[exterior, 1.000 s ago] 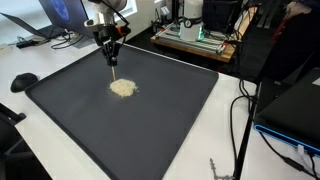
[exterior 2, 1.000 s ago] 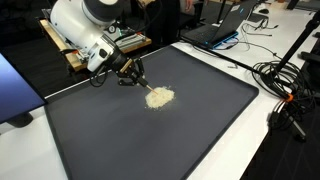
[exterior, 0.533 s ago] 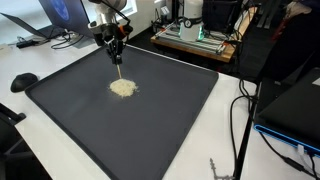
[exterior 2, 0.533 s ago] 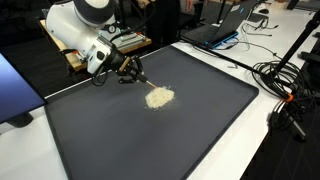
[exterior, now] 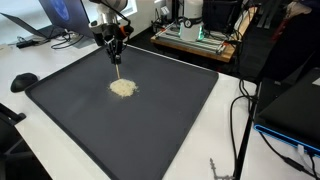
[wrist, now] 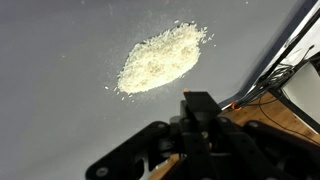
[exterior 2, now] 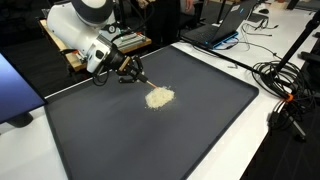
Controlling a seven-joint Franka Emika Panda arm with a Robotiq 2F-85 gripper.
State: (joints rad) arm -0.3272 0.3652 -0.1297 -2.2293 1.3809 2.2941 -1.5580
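A small pile of pale rice [exterior: 123, 88] lies on a large dark mat [exterior: 150, 125]; it shows in both exterior views [exterior 2: 159, 97] and in the wrist view [wrist: 160, 60]. My gripper [exterior: 114, 42] hangs above the mat just beyond the pile, also seen in an exterior view [exterior 2: 130, 68]. It is shut on a thin stick-like tool [exterior: 118, 68] that points down at the pile's edge. In the wrist view the fingers [wrist: 200, 110] are closed around the tool.
The mat [exterior 2: 150, 140] covers most of a white table. A laptop [exterior: 60, 12] and a black round object [exterior: 24, 80] sit by its edge. A wooden board with electronics [exterior: 195, 38] stands behind. Cables [exterior 2: 285, 90] trail off the table's side.
The gripper with the tool has shifted slightly back from the pile over the last second; the tip still reaches the pile's edge. The pile looks unchanged.
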